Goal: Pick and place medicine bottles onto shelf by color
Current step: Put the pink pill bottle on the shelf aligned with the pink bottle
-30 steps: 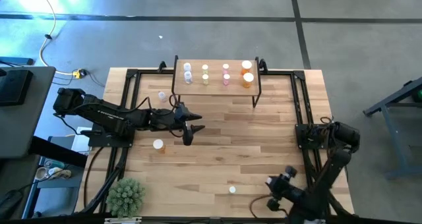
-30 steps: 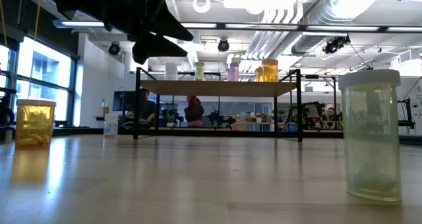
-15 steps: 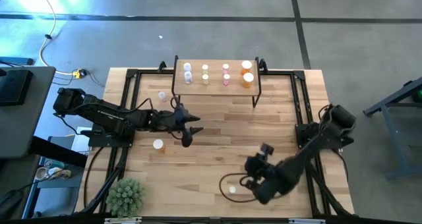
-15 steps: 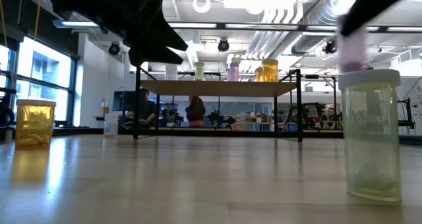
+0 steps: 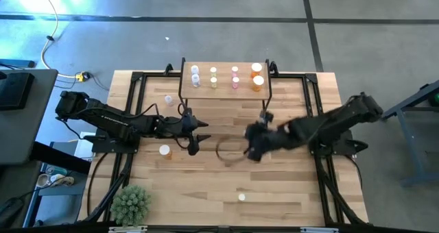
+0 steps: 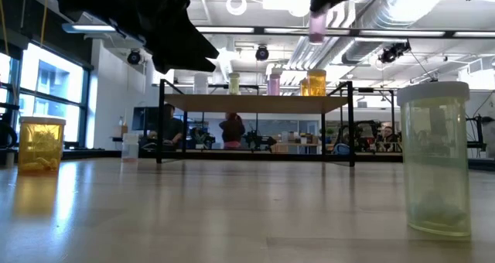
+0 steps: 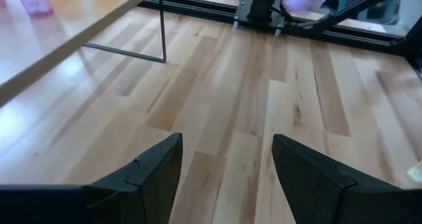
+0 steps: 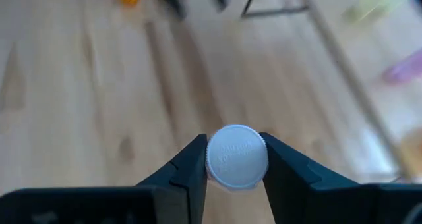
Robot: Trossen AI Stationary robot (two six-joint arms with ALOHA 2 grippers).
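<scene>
One pink bottle (image 6: pixel 317 27), pinched at the cap in the right gripper (image 5: pixel 255 142), now swung from the table's front to mid-table, near the shelf (image 5: pixel 225 89). Left gripper (image 7: pixel 225 143) spread, empty, hovering left of centre. Placing by colour likely next.

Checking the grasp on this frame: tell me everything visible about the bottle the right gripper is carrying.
The small round pink-tinted plastic bottle with a ribbed white cap is clamped at the cap between the two dark fingers of the right gripper. It hangs upright below the gripper, pink body showing in the low view, in the air, touching nothing else. It is over the middle of the wooden tabletop, in front of the small wood-topped shelf with black legs.
</scene>
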